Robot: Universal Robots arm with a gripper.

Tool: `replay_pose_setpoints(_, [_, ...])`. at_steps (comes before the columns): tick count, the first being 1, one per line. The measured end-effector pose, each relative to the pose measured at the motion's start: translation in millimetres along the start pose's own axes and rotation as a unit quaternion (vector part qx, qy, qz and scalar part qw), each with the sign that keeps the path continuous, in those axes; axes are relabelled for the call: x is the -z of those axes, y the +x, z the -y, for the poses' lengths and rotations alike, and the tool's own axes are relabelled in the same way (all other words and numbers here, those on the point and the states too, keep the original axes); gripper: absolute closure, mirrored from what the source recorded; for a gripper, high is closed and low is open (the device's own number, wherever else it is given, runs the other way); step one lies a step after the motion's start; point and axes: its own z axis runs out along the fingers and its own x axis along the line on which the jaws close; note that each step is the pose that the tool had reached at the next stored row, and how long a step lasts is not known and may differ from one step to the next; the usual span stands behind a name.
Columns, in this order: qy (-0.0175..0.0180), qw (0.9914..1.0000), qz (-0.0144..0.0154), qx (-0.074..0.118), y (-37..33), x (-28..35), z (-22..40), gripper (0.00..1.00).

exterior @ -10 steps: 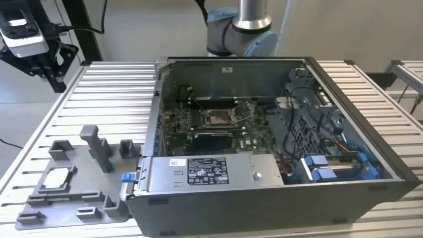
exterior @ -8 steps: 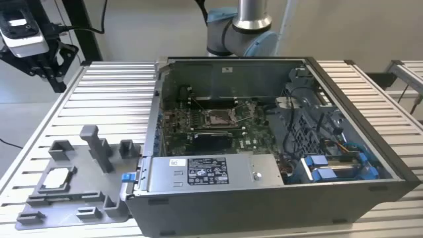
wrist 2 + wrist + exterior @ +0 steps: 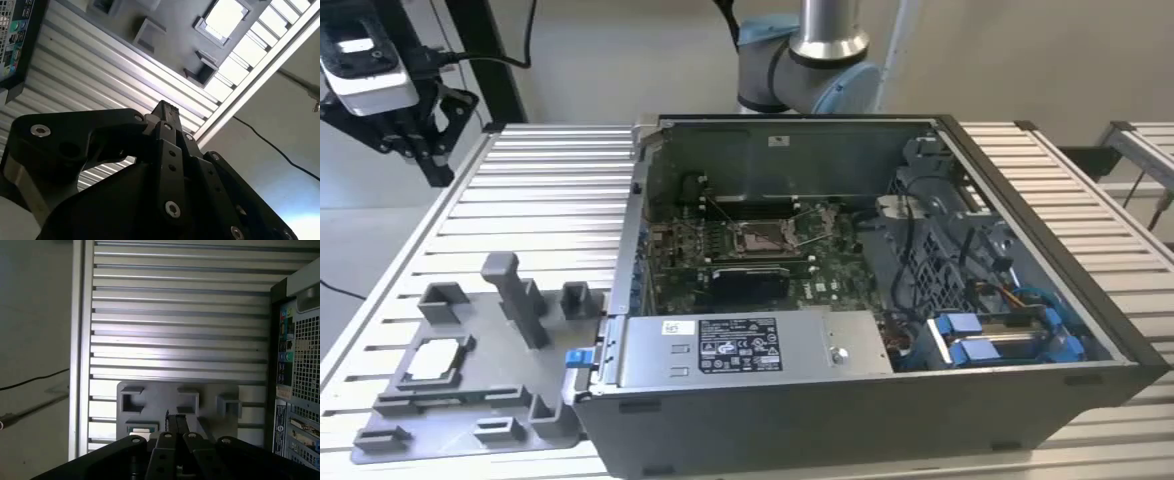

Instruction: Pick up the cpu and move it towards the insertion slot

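1. The gripper (image 3: 420,140) is hanging over the far corner of the slatted table (image 3: 534,200), at the exterior view's left, well apart from the cpu (image 3: 434,360).
2. Jaws: in both wrist views the fingers (image 3: 165,112) are lying pressed together, clenched on nothing.
3. The cpu is sitting flat in a recess of the grey plastic fixture (image 3: 494,400), at the exterior view's lower left, with its pale top facing up. In the second wrist view the cpu (image 3: 223,17) is glaring white. In the first wrist view an edge of the cpu (image 3: 140,430) is peeking past the gripper body.
4. The insertion slot (image 3: 758,237) is lying on the board inside the open computer case (image 3: 854,400), with its silver frame and tan centre showing.
5. The fixture is standing just beside the case, on the exterior view's left of it.
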Motion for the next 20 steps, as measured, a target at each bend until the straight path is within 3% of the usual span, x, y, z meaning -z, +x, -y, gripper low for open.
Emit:
replay_pose_setpoints(5, [-0.0001, 1.0, 0.0, 0.0, 3.8, 0.0, 0.5, 1.0])
replay_pose_setpoints(10, [-0.0001, 1.0, 0.0, 0.0, 12.0, 0.1, 2.8, 1.0])
replay_pose_setpoints(20, [-0.0001, 1.0, 0.0, 0.0, 24.3, 0.5, 22.2, 1.0])
